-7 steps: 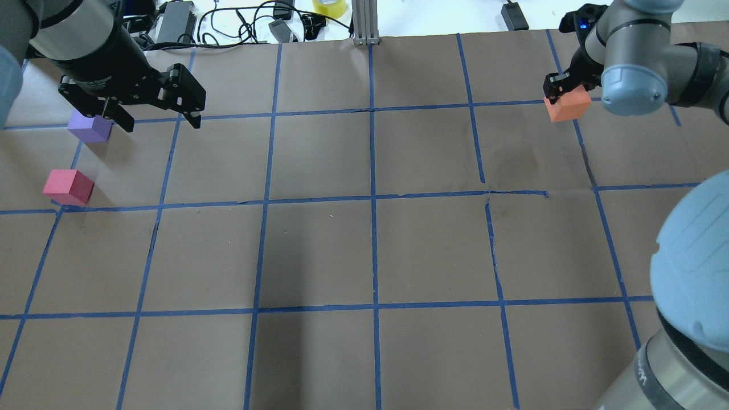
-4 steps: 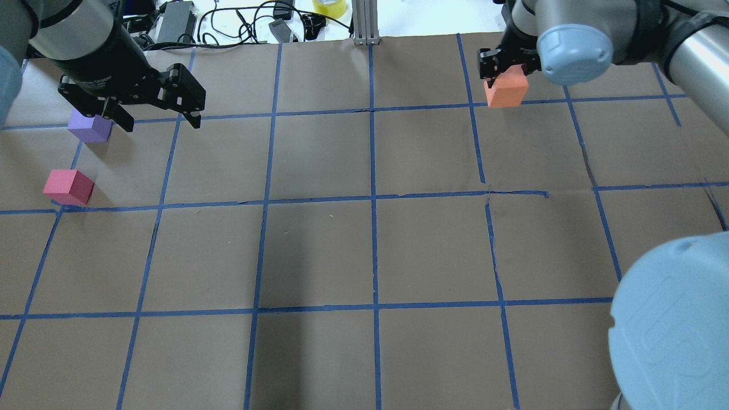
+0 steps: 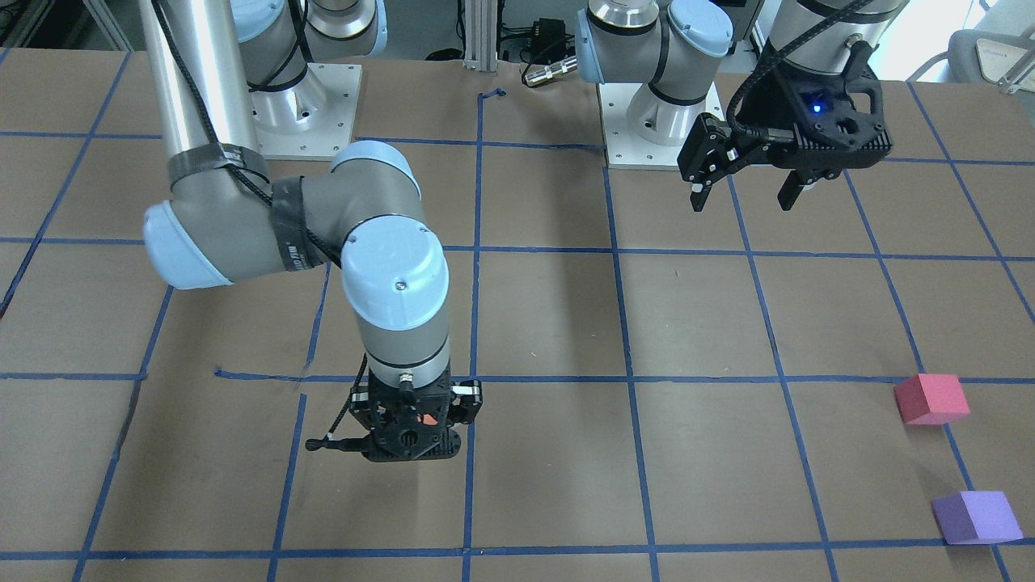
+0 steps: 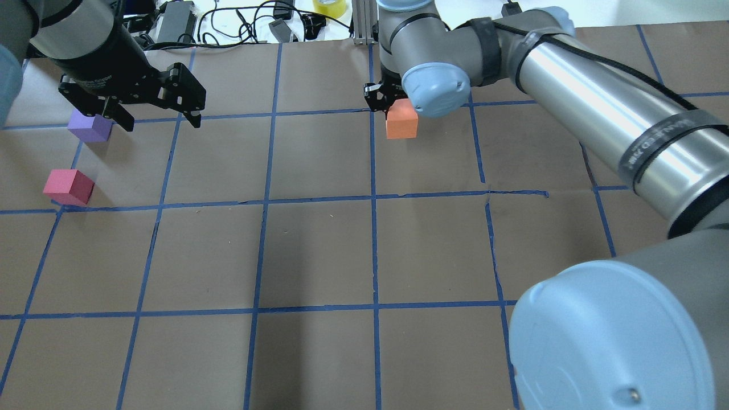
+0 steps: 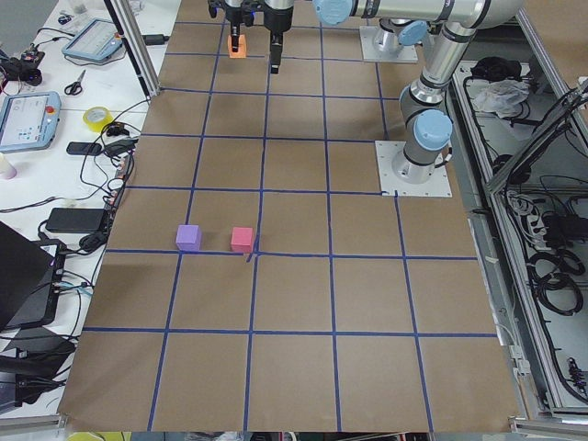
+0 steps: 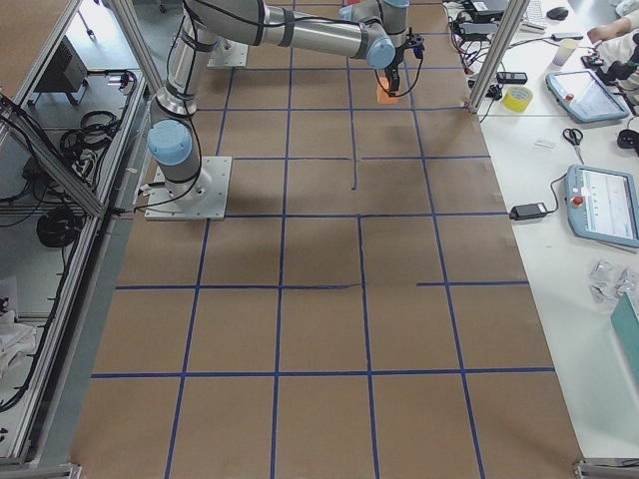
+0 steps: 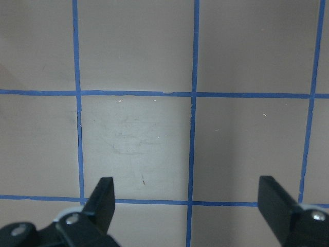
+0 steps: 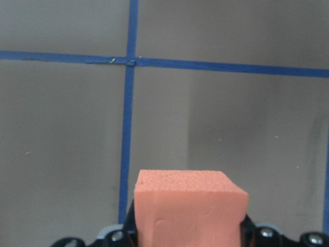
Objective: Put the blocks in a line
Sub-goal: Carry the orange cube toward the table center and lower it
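Note:
My right gripper [image 4: 393,109] is shut on the orange block [image 4: 401,121] and holds it over the far middle of the table, just right of the centre tape line. The block fills the bottom of the right wrist view [image 8: 190,206]. The purple block [image 4: 89,127] and the pink-red block [image 4: 68,187] sit on the paper at the far left, apart from each other. My left gripper [image 4: 162,122] hangs open and empty high above the table. Its wrist view shows only both fingers [image 7: 103,198] and bare paper.
Brown paper with a blue tape grid [image 4: 373,196] covers the table. Cables, a power brick [image 4: 176,20] and a yellow tape roll [image 4: 329,5] lie beyond the far edge. A metal post [image 4: 364,23] stands at the far middle, close behind the right gripper.
My right gripper has carried the orange block leftward along the far side, from the far right to just right of the centre line. The left arm and the other two blocks have not moved.

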You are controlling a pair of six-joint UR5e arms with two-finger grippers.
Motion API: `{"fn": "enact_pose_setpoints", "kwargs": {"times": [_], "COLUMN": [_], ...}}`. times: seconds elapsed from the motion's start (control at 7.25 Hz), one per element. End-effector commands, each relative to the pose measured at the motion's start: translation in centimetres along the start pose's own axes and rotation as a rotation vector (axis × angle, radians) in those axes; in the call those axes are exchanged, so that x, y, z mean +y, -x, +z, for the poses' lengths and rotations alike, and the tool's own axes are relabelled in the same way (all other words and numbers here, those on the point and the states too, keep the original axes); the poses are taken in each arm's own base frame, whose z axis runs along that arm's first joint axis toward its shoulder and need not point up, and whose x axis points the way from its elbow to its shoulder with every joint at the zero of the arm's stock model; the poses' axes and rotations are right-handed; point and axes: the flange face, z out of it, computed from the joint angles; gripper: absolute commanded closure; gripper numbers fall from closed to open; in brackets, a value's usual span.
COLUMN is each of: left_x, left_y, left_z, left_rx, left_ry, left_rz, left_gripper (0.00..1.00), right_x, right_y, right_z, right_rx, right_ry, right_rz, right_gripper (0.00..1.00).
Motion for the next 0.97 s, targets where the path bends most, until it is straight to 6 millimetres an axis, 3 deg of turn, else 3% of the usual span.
{"fn": "enact_pose_setpoints", "kwargs": {"times": [0.0, 0.14, 0.69, 0.83], "left_x": [0.0, 0.0, 0.1, 0.1], "left_y": [0.0, 0.1, 0.0, 0.0], "left_z": [0.0, 0.0, -0.1, -0.1], "left_rx": [0.0, -0.001, -0.001, -0.001], "left_ry": [-0.001, 0.001, 0.001, 0.001], "left_rz": [0.0, -0.002, 0.0, 0.0], "left_gripper": [0.0, 0.0, 0.0, 0.0], "right_x": [1.5, 1.7, 2.1, 2.1], "right_y": [4.7, 6.5, 7.9, 7.9], "right_z": [3.4, 5.1, 8.4, 8.7], "right_rx": [-0.004, -0.016, -0.014, -0.013], "right_ry": [0.018, -0.008, 0.001, 0.003], "right_rz": [0.029, 0.031, 0.08, 0.082], "right_gripper": [1.0, 1.0, 1.0, 0.94]}}
